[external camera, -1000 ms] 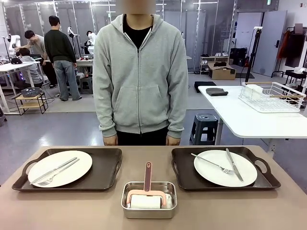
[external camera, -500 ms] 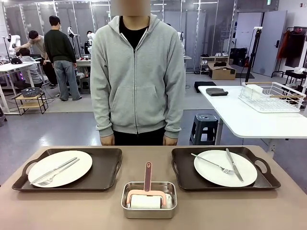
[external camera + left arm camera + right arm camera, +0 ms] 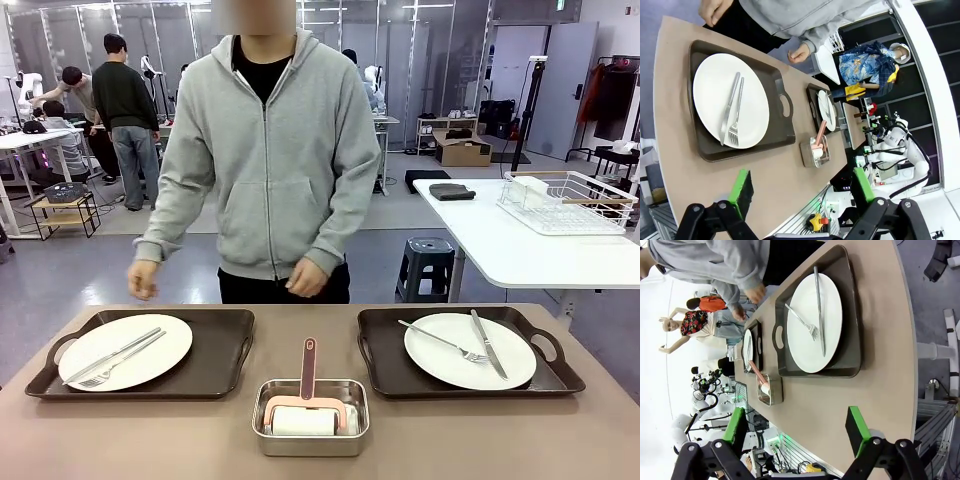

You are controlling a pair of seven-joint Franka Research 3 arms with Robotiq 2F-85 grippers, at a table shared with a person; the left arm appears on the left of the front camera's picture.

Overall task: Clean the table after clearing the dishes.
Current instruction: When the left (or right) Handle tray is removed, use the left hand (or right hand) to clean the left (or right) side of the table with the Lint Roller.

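Front view: two trays (image 3: 218, 352), two plates (image 3: 150, 366), one steel pan (image 3: 310, 443).

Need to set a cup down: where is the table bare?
The beige-brown table is bare along the near edge, either side of the small steel pan, in front of both dark handled trays. Crowded: round white plates fill them.

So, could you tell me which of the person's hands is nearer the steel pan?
Their left hand, straight beyond the steel pan; their right hand is off beyond the left tray.
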